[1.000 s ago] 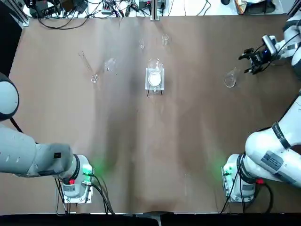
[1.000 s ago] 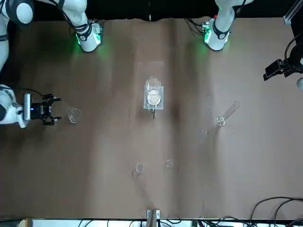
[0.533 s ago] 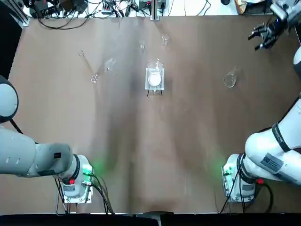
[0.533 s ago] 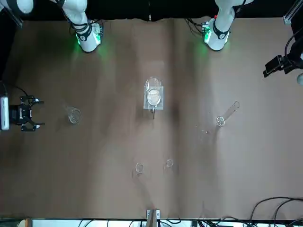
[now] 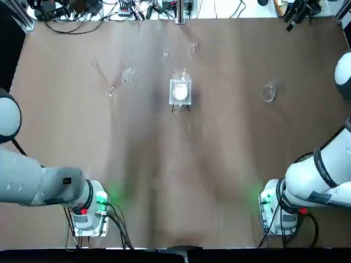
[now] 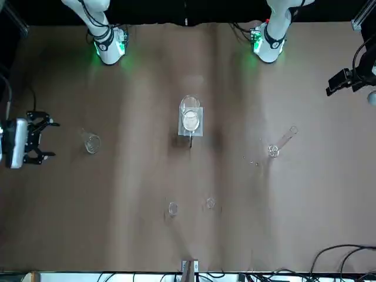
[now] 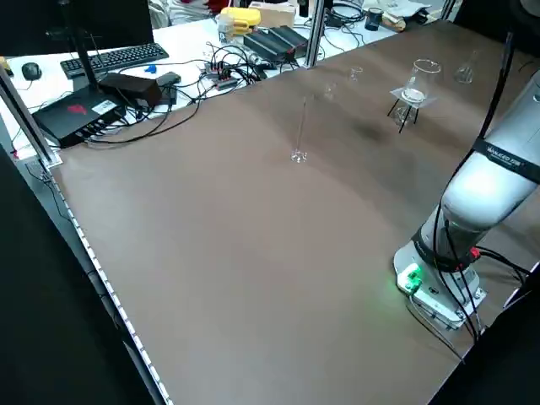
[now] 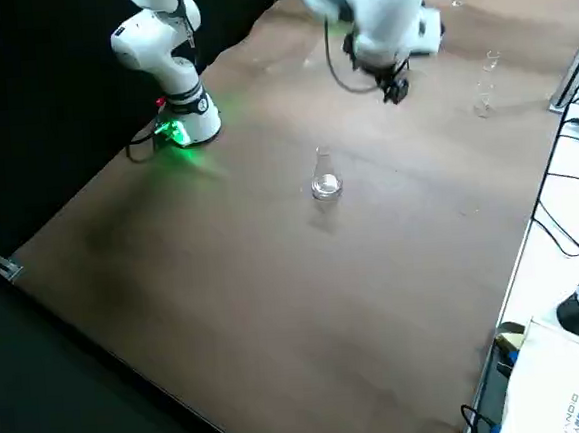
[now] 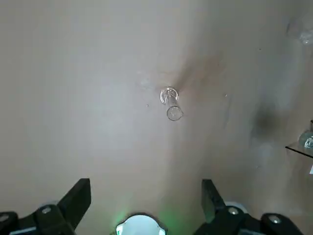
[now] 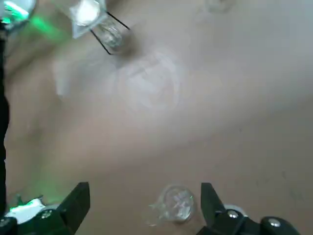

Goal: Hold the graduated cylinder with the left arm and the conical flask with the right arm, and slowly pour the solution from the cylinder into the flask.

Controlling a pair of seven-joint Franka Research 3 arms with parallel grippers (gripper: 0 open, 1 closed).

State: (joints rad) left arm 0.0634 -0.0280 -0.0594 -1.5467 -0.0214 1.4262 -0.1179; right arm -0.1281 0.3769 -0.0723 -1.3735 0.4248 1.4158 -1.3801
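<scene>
Right gripper (image 6: 48, 138) hovers, its arm partly cut off.

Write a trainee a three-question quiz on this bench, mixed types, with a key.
1. True or false: the cylinder stands upright on its foot.

2. Which of these stands alone on the robot's right side of the table?
a) the cylinder
b) the flask
c) the vessel with the white disc

3. Fill in: the left end effector, off at the table's left, and the right end effector, by its far right corner, are both ____ and hold nothing.

Key: 1 true; 2 b; 3 open.
</scene>
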